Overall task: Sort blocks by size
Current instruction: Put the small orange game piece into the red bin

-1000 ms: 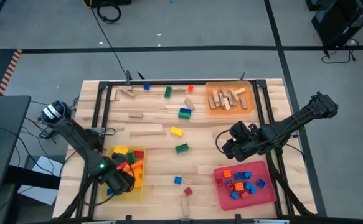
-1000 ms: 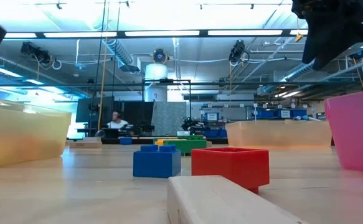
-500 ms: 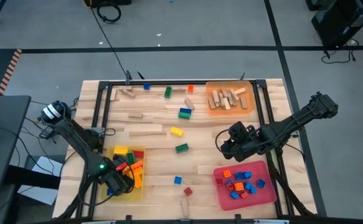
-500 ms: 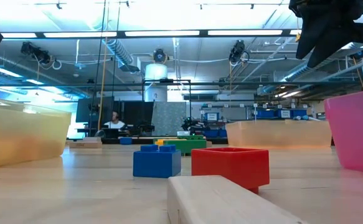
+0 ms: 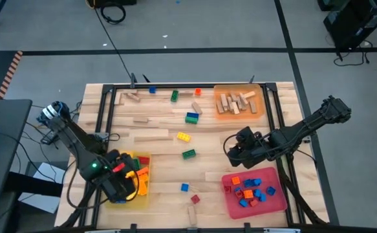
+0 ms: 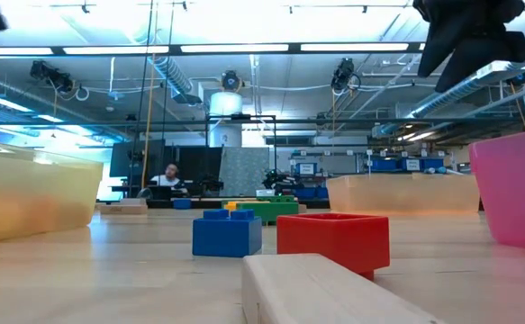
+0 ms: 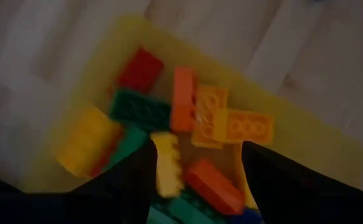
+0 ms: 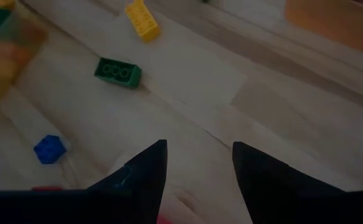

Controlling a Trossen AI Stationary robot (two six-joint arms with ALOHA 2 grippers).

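Right, left gripper (image 7: 197, 168) hangs over the yellow tray (image 5: 143, 191) of mid-size bricks, fingers apart, empty, likely post-drop. Loose blocks (image 5: 188, 154) lie mid-table between the arms. Right gripper (image 8: 197, 165) hovers above bare wood near the red tray (image 5: 279, 202), fingers apart, probably lining up the green brick (image 8: 117, 72). Slatted wooden table (image 5: 156, 123), open workshop behind

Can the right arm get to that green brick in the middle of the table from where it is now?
Probably yes. The right gripper hangs open above bare wood, and the green brick lies alone beside it with nothing between them.
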